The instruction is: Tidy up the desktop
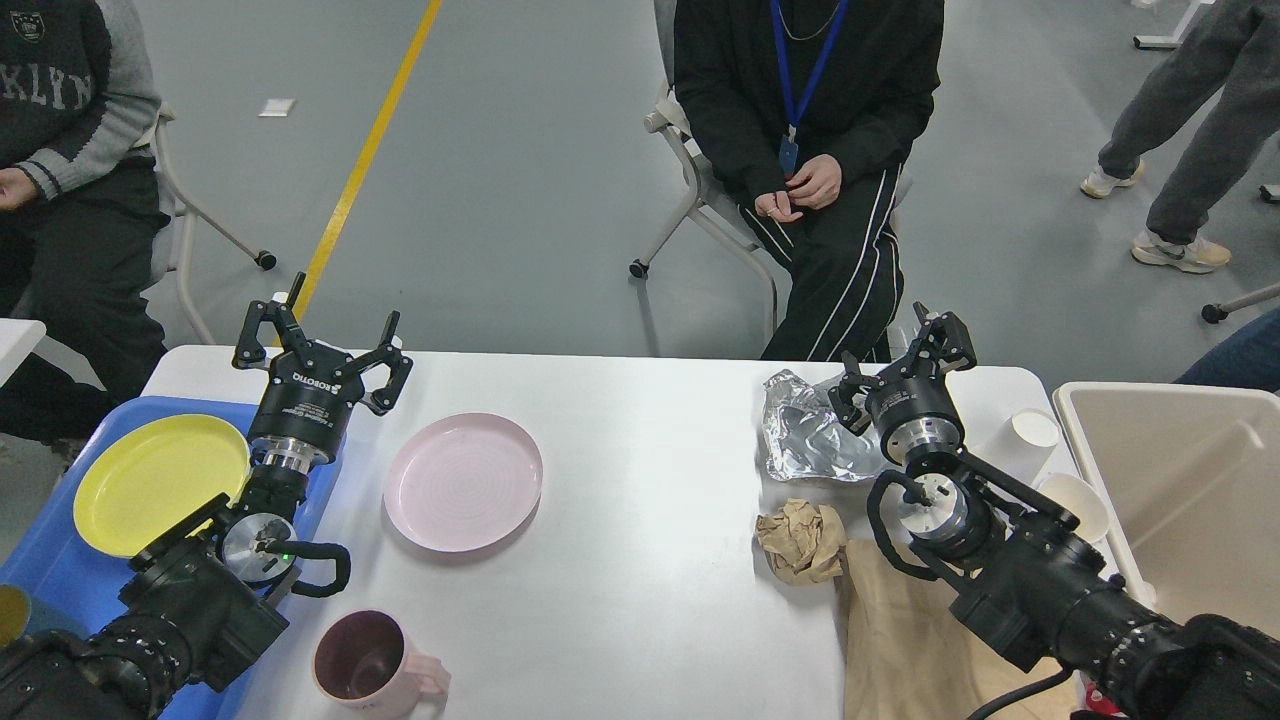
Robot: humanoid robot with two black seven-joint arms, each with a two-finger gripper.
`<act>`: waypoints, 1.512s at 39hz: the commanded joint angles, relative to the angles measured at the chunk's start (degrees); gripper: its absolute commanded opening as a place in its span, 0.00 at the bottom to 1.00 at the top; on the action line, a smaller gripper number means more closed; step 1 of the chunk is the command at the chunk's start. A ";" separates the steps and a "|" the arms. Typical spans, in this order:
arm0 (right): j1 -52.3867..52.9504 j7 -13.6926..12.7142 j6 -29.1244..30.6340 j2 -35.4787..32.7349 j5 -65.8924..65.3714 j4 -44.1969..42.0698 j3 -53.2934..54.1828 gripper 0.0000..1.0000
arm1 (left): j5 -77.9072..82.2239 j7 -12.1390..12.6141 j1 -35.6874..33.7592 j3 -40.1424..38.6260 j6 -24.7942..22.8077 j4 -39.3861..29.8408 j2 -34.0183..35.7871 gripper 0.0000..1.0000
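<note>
Desk (640,620) rigid, glossy; pink plate (463,481) slippery, take by rim; foil (810,435) light, crushable; left end effector (322,345) spread, empty; right end effector (905,365) fingers apart, empty.

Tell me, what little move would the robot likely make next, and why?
Probably the left gripper, which is open and holding nothing, would swing over and down to the pink plate. That plate lies alone on the desktop, while a yellow plate already sits in the blue tray beside it, so it seems the pink one belongs there too.
</note>
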 commanded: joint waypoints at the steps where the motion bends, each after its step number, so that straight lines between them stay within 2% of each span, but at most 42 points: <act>1: 0.05 0.00 0.00 0.00 -0.02 0.00 0.00 1.00 | 0.00 -0.01 -0.26 0.06 0.53 0.00 0.08 0.99; 5: -0.03 0.00 0.00 0.00 0.06 0.00 0.00 1.00 | 0.61 -0.01 -0.61 0.41 1.76 0.18 -0.01 0.99; 7: 0.05 0.00 0.00 0.00 -0.03 0.00 0.00 1.00 | 0.96 0.17 -1.14 3.55 4.21 0.18 0.43 0.99; 9: 0.05 0.00 0.00 0.00 -0.03 0.09 0.00 1.00 | 1.14 0.26 -2.19 7.33 4.66 0.18 1.13 0.99; 13: 0.05 0.00 0.00 0.00 0.06 0.09 0.00 1.00 | 1.14 0.87 -7.72 27.16 4.49 0.18 5.08 0.99; 21: 0.05 0.00 0.00 0.00 0.06 0.09 0.00 1.00 | 1.23 1.23 -20.19 47.49 5.19 0.53 11.50 0.99; 25: 0.05 0.00 0.00 0.09 -0.03 0.09 0.00 1.00 | 1.23 1.23 -27.14 60.75 5.19 0.44 11.33 0.99; 31: 0.05 0.00 0.00 0.09 0.06 0.09 0.00 1.00 | 2.28 1.23 -32.95 80.08 4.93 0.35 10.45 0.99; 35: 0.05 0.00 0.00 0.09 -0.03 0.09 0.00 1.00 | 2.28 1.23 -35.23 88.89 4.41 0.35 9.40 0.99; 38: 0.05 0.00 0.00 0.00 -0.02 0.09 0.00 1.00 | 2.37 1.23 -35.86 92.52 4.31 0.26 9.04 0.99; 44: 0.05 0.00 0.00 0.00 -0.03 0.09 0.00 1.00 | 2.55 1.23 -38.49 92.87 4.31 0.26 10.97 0.99; 54: 0.05 0.00 0.00 0.00 -0.03 0.09 0.00 1.00 | 2.72 1.23 -38.76 93.05 4.23 -0.26 14.05 0.99; 59: 0.05 0.00 0.00 0.00 0.06 0.09 0.00 1.00 | 2.72 1.23 -40.94 95.59 4.23 -0.52 15.72 0.99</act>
